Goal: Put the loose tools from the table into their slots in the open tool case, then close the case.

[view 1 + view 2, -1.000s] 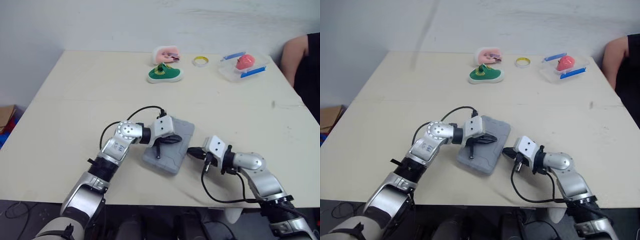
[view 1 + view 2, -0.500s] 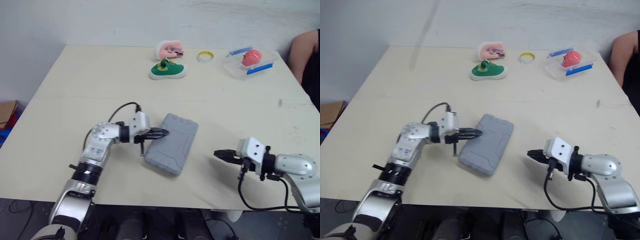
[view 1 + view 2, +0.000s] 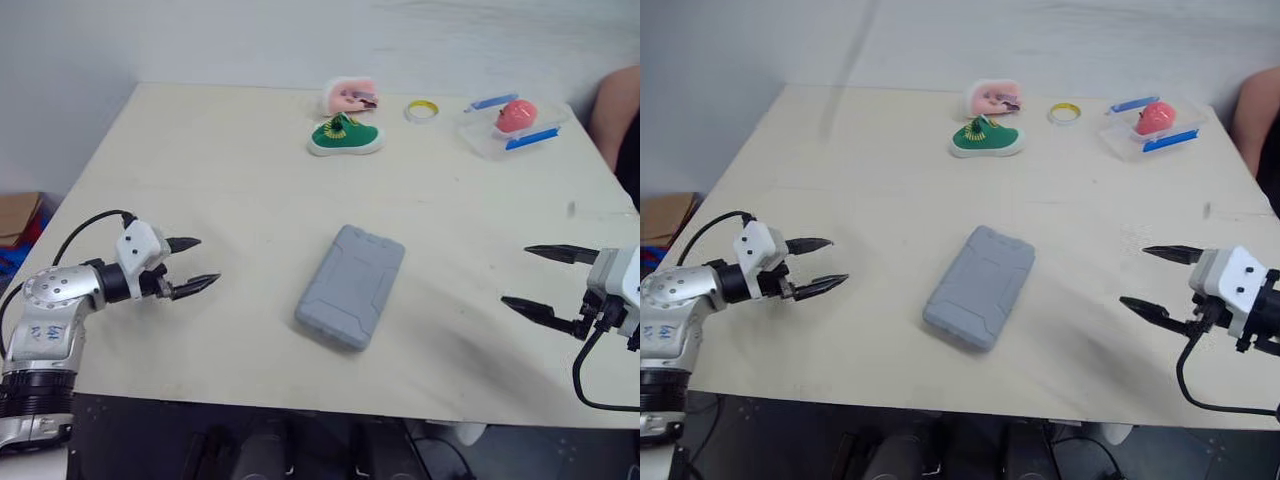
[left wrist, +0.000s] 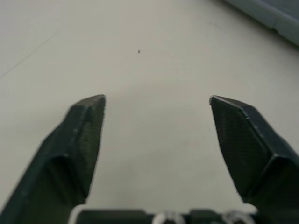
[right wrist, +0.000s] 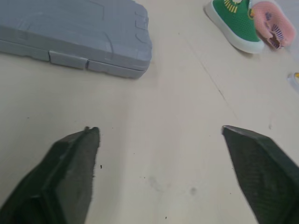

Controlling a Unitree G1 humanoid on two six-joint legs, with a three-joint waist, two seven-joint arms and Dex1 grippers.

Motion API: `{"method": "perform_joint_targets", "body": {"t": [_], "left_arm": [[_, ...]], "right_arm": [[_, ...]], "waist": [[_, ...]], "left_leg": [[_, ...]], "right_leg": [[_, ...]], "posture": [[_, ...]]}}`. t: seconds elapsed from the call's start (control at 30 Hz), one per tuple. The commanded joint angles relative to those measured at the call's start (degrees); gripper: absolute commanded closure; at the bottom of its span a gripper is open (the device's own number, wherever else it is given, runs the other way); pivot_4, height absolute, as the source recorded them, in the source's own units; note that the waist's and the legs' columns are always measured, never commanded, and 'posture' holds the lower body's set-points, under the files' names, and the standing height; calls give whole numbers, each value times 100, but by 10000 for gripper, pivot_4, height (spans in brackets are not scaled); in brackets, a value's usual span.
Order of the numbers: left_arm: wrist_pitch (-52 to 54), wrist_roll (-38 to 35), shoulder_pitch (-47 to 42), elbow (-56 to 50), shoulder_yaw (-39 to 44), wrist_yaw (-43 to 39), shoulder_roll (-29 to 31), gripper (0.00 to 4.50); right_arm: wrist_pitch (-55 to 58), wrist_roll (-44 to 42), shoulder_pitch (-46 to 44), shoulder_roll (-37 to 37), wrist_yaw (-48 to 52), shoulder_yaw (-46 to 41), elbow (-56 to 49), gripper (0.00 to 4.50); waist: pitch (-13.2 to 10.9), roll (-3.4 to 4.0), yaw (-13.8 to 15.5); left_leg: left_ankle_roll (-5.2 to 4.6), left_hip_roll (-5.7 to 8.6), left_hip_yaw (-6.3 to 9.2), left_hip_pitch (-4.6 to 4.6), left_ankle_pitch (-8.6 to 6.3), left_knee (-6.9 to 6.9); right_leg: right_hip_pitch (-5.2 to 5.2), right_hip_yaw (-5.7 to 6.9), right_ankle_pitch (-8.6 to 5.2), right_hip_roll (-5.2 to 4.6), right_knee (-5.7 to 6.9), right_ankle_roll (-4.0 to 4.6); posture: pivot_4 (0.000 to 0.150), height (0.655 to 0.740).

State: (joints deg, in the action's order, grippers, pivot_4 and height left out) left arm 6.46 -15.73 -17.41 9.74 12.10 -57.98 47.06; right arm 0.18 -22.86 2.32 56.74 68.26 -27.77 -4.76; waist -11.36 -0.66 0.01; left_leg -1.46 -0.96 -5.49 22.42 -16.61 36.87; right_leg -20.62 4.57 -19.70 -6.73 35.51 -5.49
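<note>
The grey tool case (image 3: 351, 285) lies shut and flat in the middle of the table (image 3: 220, 180), its latched front edge (image 5: 70, 59) facing my right arm. My left gripper (image 3: 192, 264) is open over bare tabletop near the left edge, well left of the case, its fingers (image 4: 81, 135) holding nothing. My right gripper (image 3: 538, 279) stands open near the right edge, well right of the case, with nothing between its fingers (image 5: 70, 163). No loose tools lie on the table.
At the back of the table sit a green shoe (image 3: 345, 136), a pink object (image 3: 350, 95), a yellow tape ring (image 3: 422, 109) and a clear tray (image 3: 505, 135) holding a red item. A person's arm (image 3: 615, 110) is at the far right.
Both grippers have left the case, drawn outward to the table's left and right sides, and gone from shut to open. The case stays shut; the camera has shifted slightly.
</note>
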Motion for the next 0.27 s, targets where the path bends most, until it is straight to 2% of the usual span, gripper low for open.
{"method": "perform_joint_targets", "body": {"t": [0.03, 0.17, 0.27], "left_arm": [[39, -83, -2, -219, 210, 116, 121, 519], [-42, -62, 5, -349, 185, 240, 42, 519], [-171, -65, 28, -436, 144, 196, 9, 519]], "right_arm": [[-21, -54, -215, 215, 19, -173, 56, 0], [3, -1, -387, 156, -108, 12, 26, 0], [-15, 18, -425, 81, -188, 74, 19, 0]], "waist": [[-9, 14, -8], [-11, 16, -11], [-11, 16, -10]], "left_leg": [[1, 0, 0, 1, 0, -1], [26, 0, -2, 1, 15, -27], [0, 1, -8, 2, 38, -48]], "right_leg": [[-1, 0, 0, 0, -1, 0], [-10, 2, -2, 2, -6, 4], [-13, 6, -3, 8, -16, 5]], "posture": [[1500, 7400], [1500, 7400], [1500, 7400]]}}
